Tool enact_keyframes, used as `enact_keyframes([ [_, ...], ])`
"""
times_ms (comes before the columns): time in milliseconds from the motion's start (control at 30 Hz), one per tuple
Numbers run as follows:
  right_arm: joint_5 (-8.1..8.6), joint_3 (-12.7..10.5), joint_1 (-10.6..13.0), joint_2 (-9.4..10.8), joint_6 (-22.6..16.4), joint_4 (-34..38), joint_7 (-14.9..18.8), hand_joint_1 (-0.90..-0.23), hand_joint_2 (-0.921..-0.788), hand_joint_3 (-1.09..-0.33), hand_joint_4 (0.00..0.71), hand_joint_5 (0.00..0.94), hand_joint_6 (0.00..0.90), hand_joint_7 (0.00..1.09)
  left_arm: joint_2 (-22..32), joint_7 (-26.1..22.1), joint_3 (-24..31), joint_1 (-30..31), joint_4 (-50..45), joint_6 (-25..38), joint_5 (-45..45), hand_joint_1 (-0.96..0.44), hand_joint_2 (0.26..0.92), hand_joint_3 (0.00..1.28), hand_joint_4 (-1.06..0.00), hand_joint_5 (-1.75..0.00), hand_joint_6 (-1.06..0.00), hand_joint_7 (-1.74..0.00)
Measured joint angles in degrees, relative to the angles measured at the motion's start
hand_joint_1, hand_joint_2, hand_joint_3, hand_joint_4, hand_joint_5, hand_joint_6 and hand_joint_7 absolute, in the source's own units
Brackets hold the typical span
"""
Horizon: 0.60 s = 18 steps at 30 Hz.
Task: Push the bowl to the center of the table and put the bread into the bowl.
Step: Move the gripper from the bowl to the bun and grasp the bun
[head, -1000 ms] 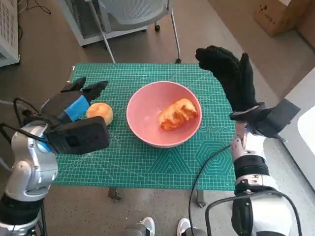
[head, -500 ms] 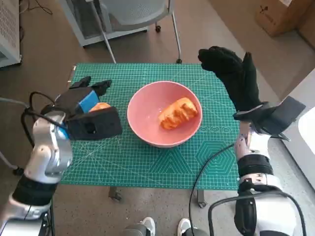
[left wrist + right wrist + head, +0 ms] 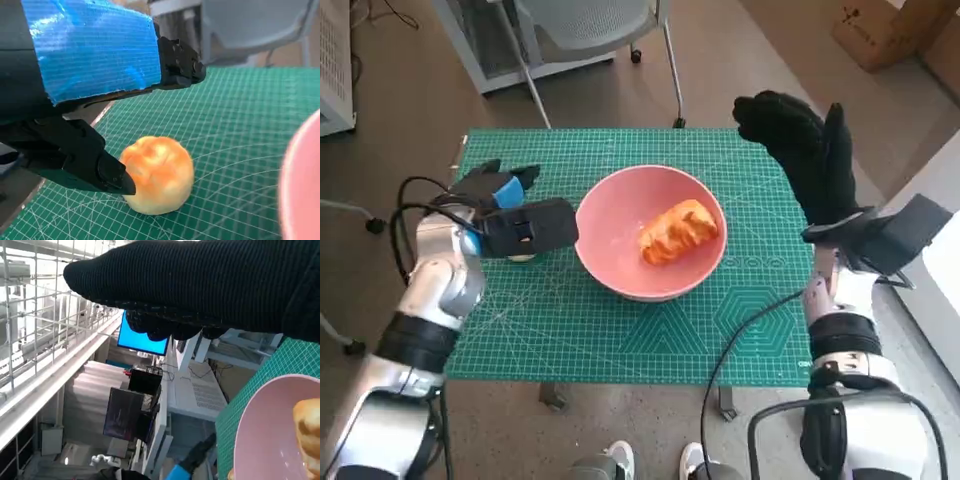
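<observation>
Left hand (image 3: 503, 193), blue tape across its back, hangs spread over a round bun (image 3: 156, 174) on the green desk (image 3: 620, 330), one fingertip beside the bun but nothing gripped. Right hand (image 3: 807, 160) is raised at the desk's far edge, fingers apart and empty. Pink bowl (image 3: 652, 232) sits near the desk's middle with a ridged orange piece of bread (image 3: 677, 231) inside. Loading the bread seems the step in hand; the fingers must close round the bun next. Bun looks golden, smooth and soft, just left of the bowl.
</observation>
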Motion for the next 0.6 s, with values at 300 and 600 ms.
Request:
enact_keyframes([
  [300,0.0,-0.4,0.1,-0.2,-0.1,0.0,0.0,-0.673,-0.921,-0.676,0.212,0.002,0.338,0.01,-3.2,2.3,-4.5,-3.3,11.0,-0.6,2.0,0.15,0.878,0.09,0.0,0.0,-0.19,0.0],
  [600,0.03,-0.8,0.3,-0.3,-0.1,0.0,-0.2,-0.66,-0.921,-0.661,0.215,0.002,0.342,0.01,-4.3,3.8,-4.9,-7.2,20.4,-4.5,0.2,0.11,0.874,0.11,-0.01,0.0,-0.16,0.0],
])
